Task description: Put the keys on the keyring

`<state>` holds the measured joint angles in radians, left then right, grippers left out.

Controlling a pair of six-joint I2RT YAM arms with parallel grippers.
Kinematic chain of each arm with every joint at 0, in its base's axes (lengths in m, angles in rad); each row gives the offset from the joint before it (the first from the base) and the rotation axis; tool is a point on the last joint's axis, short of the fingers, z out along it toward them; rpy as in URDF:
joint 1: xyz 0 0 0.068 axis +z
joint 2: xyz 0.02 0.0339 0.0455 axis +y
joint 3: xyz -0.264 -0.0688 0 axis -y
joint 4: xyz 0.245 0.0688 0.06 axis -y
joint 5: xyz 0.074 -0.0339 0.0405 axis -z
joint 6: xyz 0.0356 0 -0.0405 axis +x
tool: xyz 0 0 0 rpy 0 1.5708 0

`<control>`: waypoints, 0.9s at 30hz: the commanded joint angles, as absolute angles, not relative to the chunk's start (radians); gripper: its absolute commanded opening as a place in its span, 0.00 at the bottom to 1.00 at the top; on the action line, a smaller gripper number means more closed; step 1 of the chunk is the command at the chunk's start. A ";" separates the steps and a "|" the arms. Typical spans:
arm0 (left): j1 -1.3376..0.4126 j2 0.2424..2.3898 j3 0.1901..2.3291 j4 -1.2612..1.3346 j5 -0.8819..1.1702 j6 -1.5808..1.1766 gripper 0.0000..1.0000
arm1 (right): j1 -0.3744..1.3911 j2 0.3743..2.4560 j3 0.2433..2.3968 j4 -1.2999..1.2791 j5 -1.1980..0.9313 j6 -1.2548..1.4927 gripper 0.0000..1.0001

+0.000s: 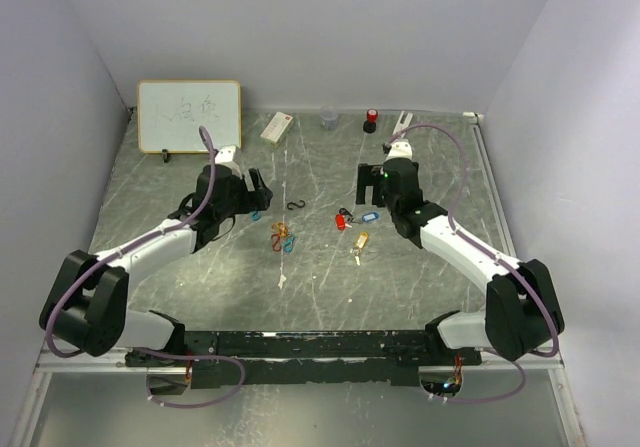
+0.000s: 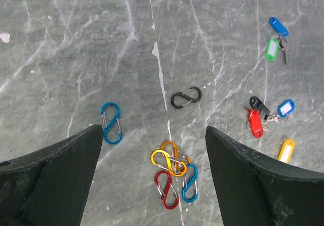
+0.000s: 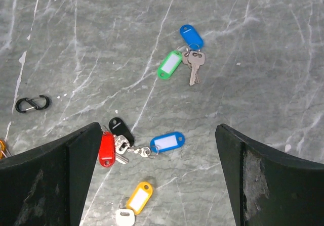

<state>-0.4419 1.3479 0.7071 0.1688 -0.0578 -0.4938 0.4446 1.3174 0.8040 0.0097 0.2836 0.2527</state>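
Bare tabletop [image 1: 380, 289] all around the keys [image 3: 121, 145], carabiner cluster [image 2: 174, 173] near their left, black clip [image 2: 185, 97] apart behind it

High overview — wrists close (shared keys [image 3: 193, 63])

Light is diffuse, from above, even across all three views, and shadows are all soft.

Left wrist cam: the surface ahead of the left gripper [image 2: 153, 129] is sharp. The clips [image 2: 172, 161] there carry small highlights and thin shadows. Its fingers [image 2: 55, 180] are near-black, slightly soft, with little detail.

Right wrist cam: the keys [image 3: 194, 64] ahead of the right gripper [image 3: 158, 126] are crisp, with a slight glint on the metal. Its fingers [image 3: 273, 185] are dark, with scuffs readable.

Overhead cam: the white walls are bright and the table [image 1: 330, 302] is mid-grey, with a faint shadow under each arm. Items between left and right gripper are small but can be told apart.
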 commanded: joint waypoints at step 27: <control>-0.523 1.619 0.792 0.098 -0.341 -0.492 0.74 | 0.445 1.326 0.816 0.051 0.232 0.300 0.93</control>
<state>-0.5011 1.5997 0.7429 0.1200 -0.2661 -0.5049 0.4446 1.3396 0.8040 0.0395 0.2283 0.2924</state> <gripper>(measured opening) 0.745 0.927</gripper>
